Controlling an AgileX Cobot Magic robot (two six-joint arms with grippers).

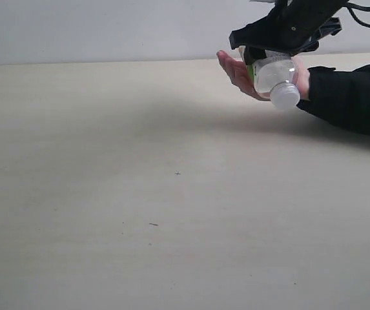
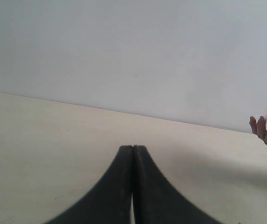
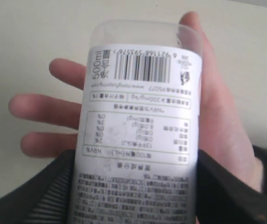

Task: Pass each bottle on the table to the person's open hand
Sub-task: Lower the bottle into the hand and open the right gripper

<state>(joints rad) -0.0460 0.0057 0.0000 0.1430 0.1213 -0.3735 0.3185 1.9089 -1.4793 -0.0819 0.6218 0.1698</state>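
Right tool (image 1: pixel 270 57): clamped around the body of the white-and-green labelled bottle (image 1: pixel 276 77), carrying it from above.
Grip: the pads (image 3: pixel 44 200) sit on the printed label, well back from the base end. The label looks smooth, so I judge a slide along it possible if the clamp eases slowly.
Bottle: tilted, its white cap (image 1: pixel 285 97) lowest and pointing toward the near edge of the bench (image 1: pixel 139 194). It hangs above the far edge, close to the far right corner.
Person's open hand (image 1: pixel 236 72): palm up directly under the bottle, fingers spread and not curled around it. Whether the bottle already rests on the palm I cannot tell.
Main risk: letting go before the hand bears the weight. A round, tilted bottle could roll cap-first off the flat palm and drop to the bench.
Second risk: the jaws swinging apart beside the person's fingers (image 3: pixel 54 107) could knock or pinch them, since they lie just behind the bottle.
Third risk: pressing lower could push down on the palm.
Black sleeve (image 1: pixel 352 97): lies along the right edge, apart from the tool.
Left tool (image 2: pixel 133 154): jaws pressed together with nothing between, over bare bench well away from the handover. I judge it no hazard.
Other bottles: none in view.
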